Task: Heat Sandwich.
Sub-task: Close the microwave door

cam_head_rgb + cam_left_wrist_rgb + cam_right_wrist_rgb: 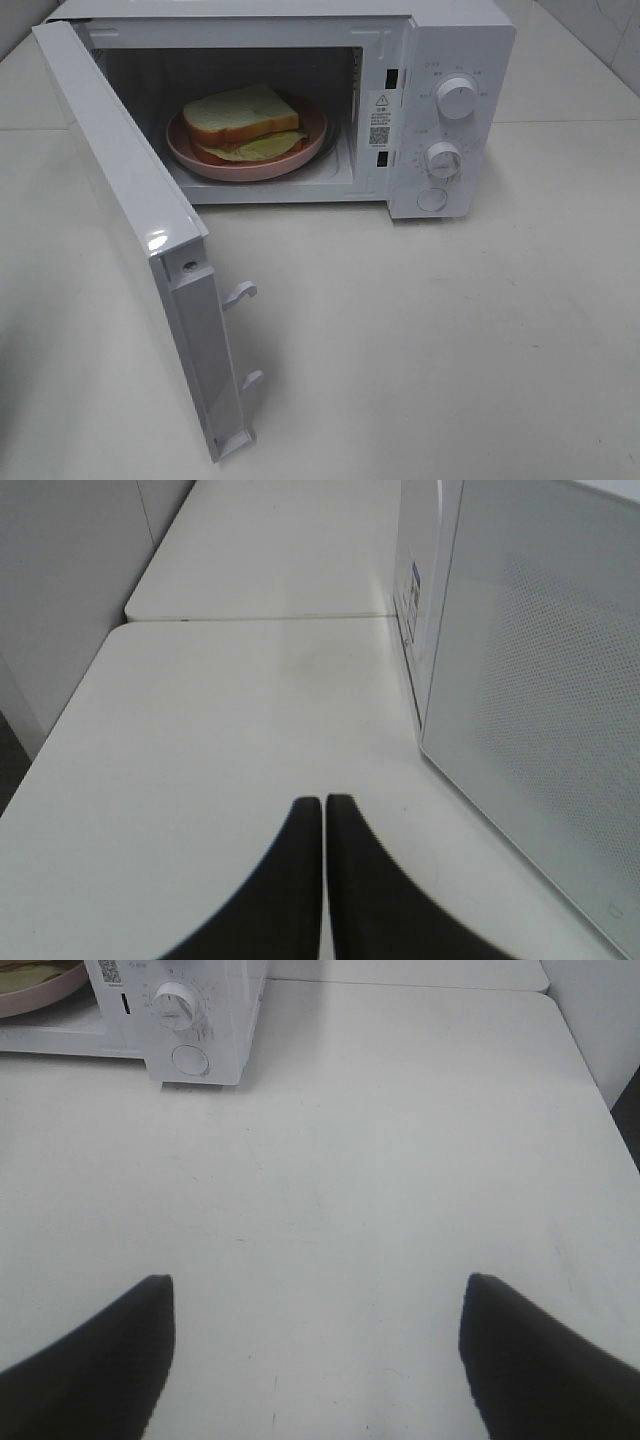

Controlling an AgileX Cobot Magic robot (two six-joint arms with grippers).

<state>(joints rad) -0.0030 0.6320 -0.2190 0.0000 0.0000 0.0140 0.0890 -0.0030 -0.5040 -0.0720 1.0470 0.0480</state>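
Observation:
The sandwich [243, 122], thick white bread with green leaves between the slices, lies on a round pink plate [190, 156] inside the white microwave [450, 40]. The microwave door [130, 220] stands wide open, swung toward the front left. Neither gripper shows in the exterior high view. In the left wrist view my left gripper [324, 805] is shut with nothing between its dark fingers, over the table just outside the door's outer face [540, 700]. My right gripper [318, 1295] is open and empty above the table, in front of the microwave's control panel [185, 1020]. A sliver of the plate [30, 998] shows there.
Two round knobs [457, 97] and a round button [432, 199] sit on the microwave's right panel. Two latch hooks [243, 292] stick out from the door's edge. The white table [450, 340] stretches in front and to the right; a table seam [260, 618] runs behind the left gripper.

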